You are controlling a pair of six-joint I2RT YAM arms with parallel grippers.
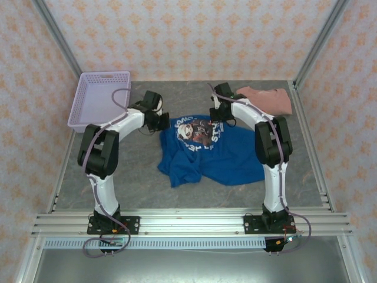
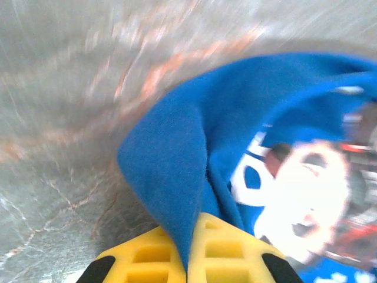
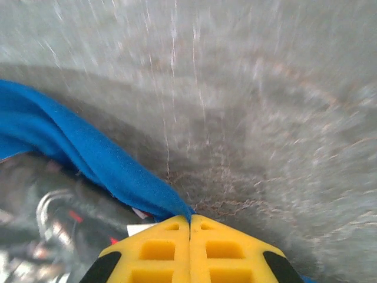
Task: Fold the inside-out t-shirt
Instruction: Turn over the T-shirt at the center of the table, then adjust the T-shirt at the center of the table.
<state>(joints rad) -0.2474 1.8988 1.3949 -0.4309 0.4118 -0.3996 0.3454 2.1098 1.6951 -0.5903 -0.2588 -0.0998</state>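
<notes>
left gripper: pinching t-shirt edge
right gripper: pinching t-shirt edge
next: lift both level, keep it taut

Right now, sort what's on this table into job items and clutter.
Job:
royal-blue cotton t-shirt with printed graphic
left arm's yellow fingers, shut on its edge
right arm's yellow fingers, shut on its edge

Lying about:
lavender plastic basket, back left
salmon-pink cloth shirt, back right
</notes>
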